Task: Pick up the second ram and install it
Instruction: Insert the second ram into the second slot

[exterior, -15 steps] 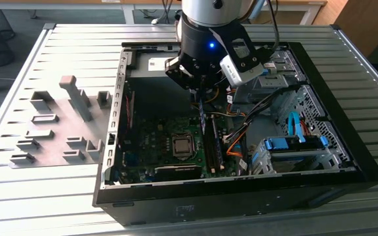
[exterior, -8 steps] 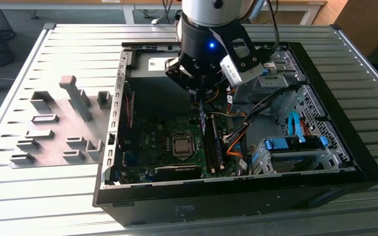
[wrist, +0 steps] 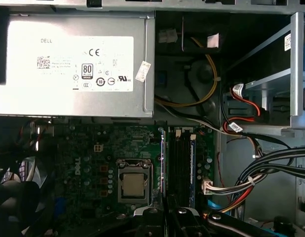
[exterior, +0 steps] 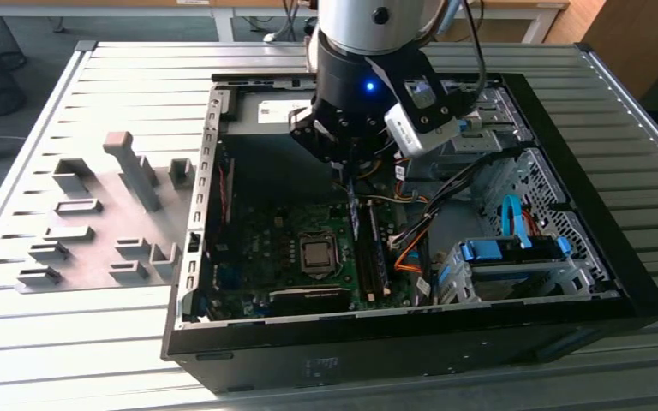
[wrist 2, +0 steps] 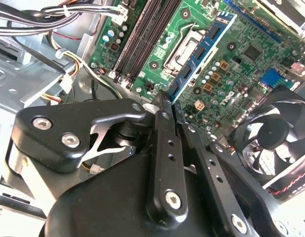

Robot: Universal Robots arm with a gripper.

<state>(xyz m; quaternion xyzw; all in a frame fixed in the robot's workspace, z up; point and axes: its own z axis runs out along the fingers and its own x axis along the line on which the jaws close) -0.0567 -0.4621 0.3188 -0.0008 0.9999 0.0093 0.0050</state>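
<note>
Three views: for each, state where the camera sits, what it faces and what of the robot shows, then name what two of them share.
Exterior view: off the arm, above, looking down on the open computer case; the arm and gripper reach into it.
Second wrist view: on the arm, looking along the gripper at the motherboard; the fingers hold a thin board edge-on.
First wrist view: on the arm, facing down at the power supply and motherboard.
Shared: both wrist views show the processor socket.
</note>
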